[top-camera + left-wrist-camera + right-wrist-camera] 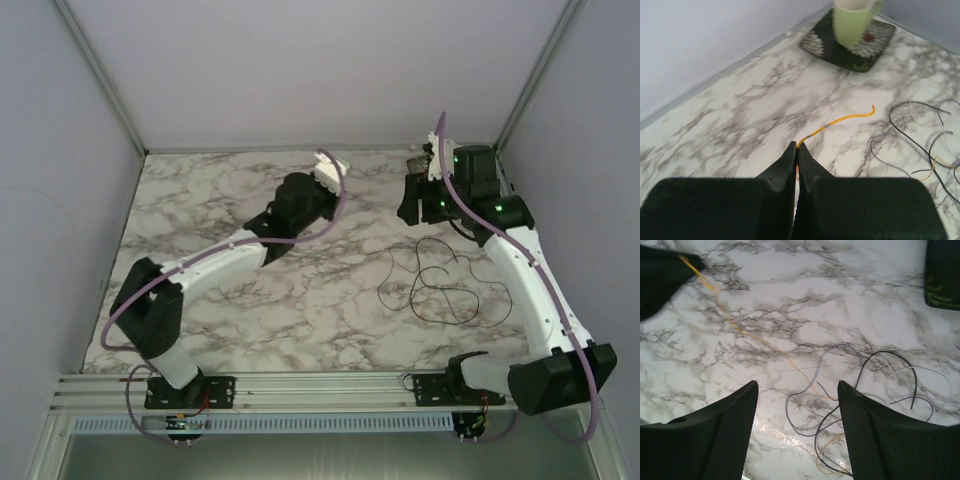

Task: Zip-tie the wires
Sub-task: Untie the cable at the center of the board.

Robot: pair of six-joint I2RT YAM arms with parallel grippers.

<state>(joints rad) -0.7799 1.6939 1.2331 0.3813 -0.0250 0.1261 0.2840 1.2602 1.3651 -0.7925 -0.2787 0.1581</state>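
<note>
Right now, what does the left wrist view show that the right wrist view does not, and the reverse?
Only the left wrist view: a green mug, standing on a dark patterned tray. Only the right wrist view: the right end effector, jaws open above the marble table. Both: that table, the looping dark wires, and the orange strand pinched in the shut left end effector, which appears in the right wrist view only as a dark shape at upper left.

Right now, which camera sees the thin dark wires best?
The top external view: the wires lie whole there, loose loops on the table beside the right arm. The left wrist view catches only some loops at its right edge; the right wrist view shows just a few strands close up.
</note>
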